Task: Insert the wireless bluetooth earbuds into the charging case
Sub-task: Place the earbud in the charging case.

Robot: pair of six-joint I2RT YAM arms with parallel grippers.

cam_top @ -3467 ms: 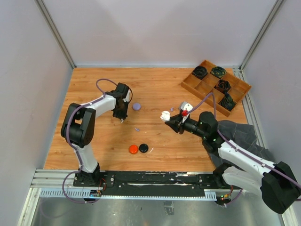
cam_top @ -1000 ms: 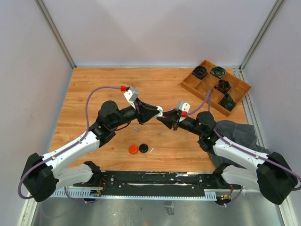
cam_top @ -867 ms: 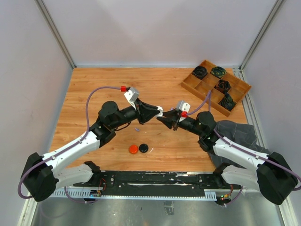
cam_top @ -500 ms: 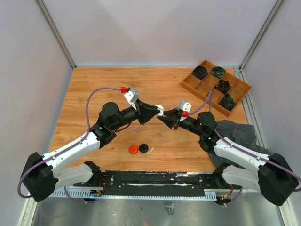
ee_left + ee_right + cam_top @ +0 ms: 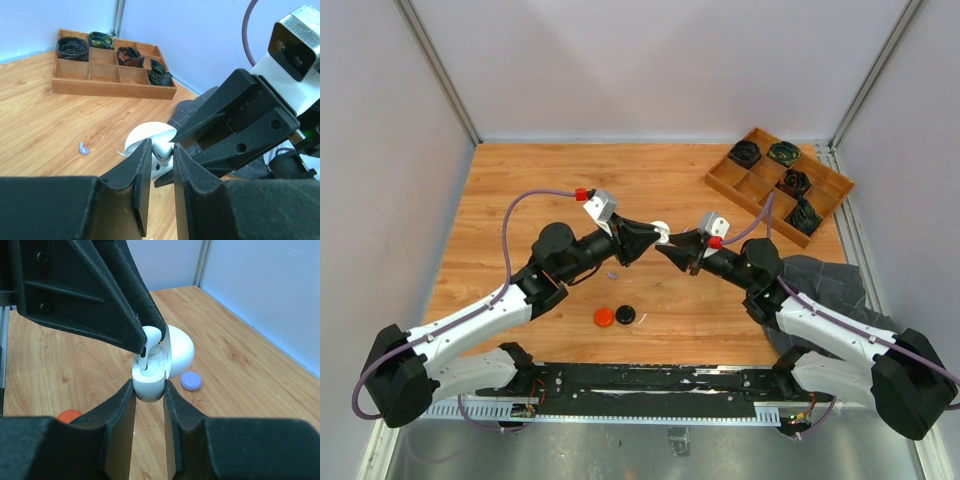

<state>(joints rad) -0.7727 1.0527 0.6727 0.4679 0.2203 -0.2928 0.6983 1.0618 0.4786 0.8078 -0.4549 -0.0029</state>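
Observation:
My right gripper (image 5: 149,390) is shut on a white charging case (image 5: 149,385) with its lid open, held above the table's middle (image 5: 667,247). My left gripper (image 5: 161,147) (image 5: 648,238) is shut on a white earbud (image 5: 162,151), tip to tip with the right gripper. In the right wrist view the earbud (image 5: 149,342) has its stem down in the case's opening. A pale purple earbud (image 5: 83,148) lies loose on the table, below the left gripper in the top view (image 5: 612,273).
A wooden divided tray (image 5: 780,180) with black coiled bundles stands at the back right. An orange puck (image 5: 604,317) and a black puck (image 5: 625,314) lie near the front. A pale purple puck (image 5: 190,381) lies under the grippers. A grey cloth (image 5: 820,280) lies under the right arm.
3.5 s ago my left gripper was down at the table by the purple puck. It has since come to the case with the earbud, and in the last second both grippers moved only slightly.

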